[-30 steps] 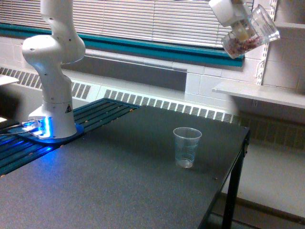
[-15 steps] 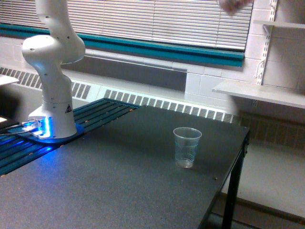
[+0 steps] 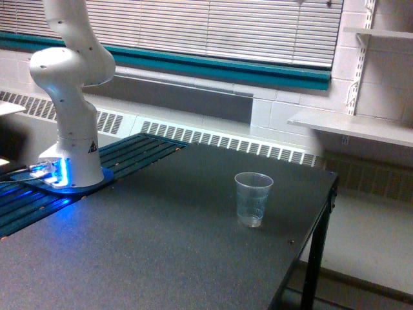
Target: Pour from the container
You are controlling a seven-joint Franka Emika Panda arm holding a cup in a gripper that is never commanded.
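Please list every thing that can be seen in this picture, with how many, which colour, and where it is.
Drinking cup: one, clear plastic, upright on the table toward the exterior view's right; whether anything is in it cannot be told.
Table: one, dark grey top, fills the lower part of the view.
Slatted panel: one, dark with a blue tint, by the table's far left corner.
Window blinds: one set, pale, across the top.
Teal band: one, under the blinds.
Radiator grille: one, white, along the wall behind the table.
Wall shelves: two, white, at the exterior view's right.
Robot arm: one, white, its base lit blue at the exterior view's left; the gripper and the container it carries are out of the frame.
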